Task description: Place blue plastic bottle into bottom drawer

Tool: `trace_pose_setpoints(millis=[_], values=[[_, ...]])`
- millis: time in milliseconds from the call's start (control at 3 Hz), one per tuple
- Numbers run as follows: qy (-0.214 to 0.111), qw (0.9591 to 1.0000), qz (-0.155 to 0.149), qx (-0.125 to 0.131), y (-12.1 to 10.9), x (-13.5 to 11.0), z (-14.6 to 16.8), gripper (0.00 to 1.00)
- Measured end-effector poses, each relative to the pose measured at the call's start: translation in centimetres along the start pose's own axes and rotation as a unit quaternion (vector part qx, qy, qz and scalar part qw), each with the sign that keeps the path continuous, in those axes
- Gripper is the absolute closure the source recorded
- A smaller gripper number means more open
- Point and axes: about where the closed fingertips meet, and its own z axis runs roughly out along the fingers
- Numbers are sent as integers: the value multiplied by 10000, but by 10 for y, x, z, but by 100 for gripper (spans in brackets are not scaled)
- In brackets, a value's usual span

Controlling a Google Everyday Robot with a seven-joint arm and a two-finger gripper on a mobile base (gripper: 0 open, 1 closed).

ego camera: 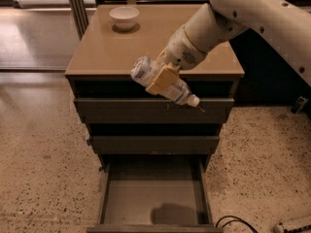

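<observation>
The bottle (pixel 180 91) hangs tilted, cap low and to the right, just in front of the tan surface's (pixel 112 52) front edge, high above the open drawer (pixel 153 198). The gripper (pixel 163 79) has its jaws clamped across the bottle's middle. It looks light, thin-walled, smooth and probably slippery, so a gentle mid-body hold suits it. The drawer is a shallow grey tray with a flat floor. A white bowl (pixel 124 17) sits at the surface's back.

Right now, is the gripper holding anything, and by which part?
The gripper holds the blue plastic bottle around its middle, tilted with the cap lower, in the air above the open bottom drawer.
</observation>
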Motion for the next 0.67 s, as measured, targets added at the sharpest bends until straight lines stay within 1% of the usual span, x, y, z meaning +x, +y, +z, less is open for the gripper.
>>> trace_pose_setpoints(millis=[333,667], values=[[104,9999,17,-94,18,21,40,100],[140,9995,187,-219,35,47,74,100]])
